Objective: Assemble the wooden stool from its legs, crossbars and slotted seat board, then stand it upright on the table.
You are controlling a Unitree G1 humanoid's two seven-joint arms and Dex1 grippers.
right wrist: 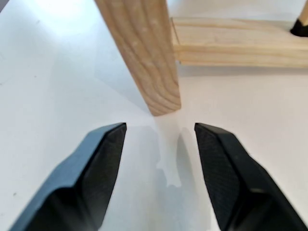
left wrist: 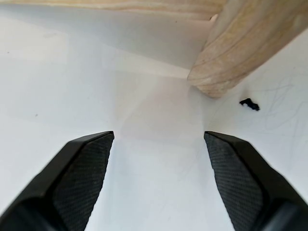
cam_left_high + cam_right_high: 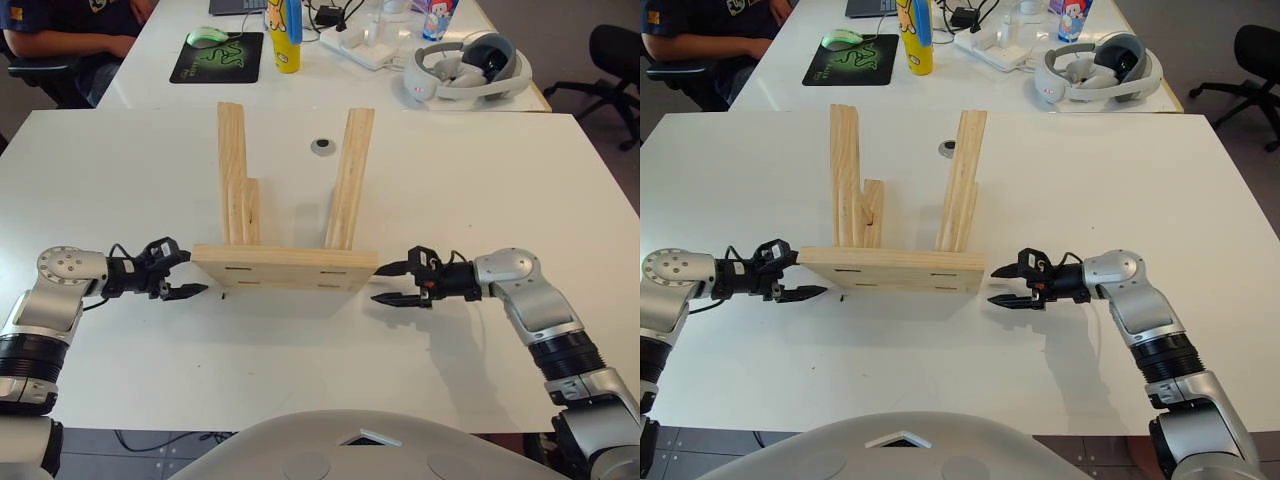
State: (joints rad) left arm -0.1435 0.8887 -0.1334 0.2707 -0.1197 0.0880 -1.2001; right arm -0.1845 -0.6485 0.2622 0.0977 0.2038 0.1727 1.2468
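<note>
Nearest the robot, the left gripper point(image 3: 193, 271) and right gripper point(image 3: 377, 285) lie low over the white table point(image 3: 120, 180), one at each end of the seat board point(image 3: 285, 268). Both are released, holding nothing. The left wrist view shows black ridged pads point(image 2: 82, 173) spread wide, with the board's corner beyond them and apart, and a small dark speck point(image 2: 249, 103) on the table. The right wrist view shows the board's end grain just past the open gap, untouched. From the head views alone I cannot tell whether the fingertips touch the wood.

The stool rests on its side. The board stands on its long edge with small dark slots on its near face, and the legs point(image 3: 350, 180) run away from the robot along the tabletop. Where they meet the board is hidden behind it. A shorter piece point(image 3: 250, 210) lies against the left leg — leg or crossbar, I cannot tell.

Farther off sits a round dark fitting point(image 3: 323, 146) in the table — then, on the next table, a yellow bottle point(image 3: 286, 35) and a white headset point(image 3: 465, 68).
</note>
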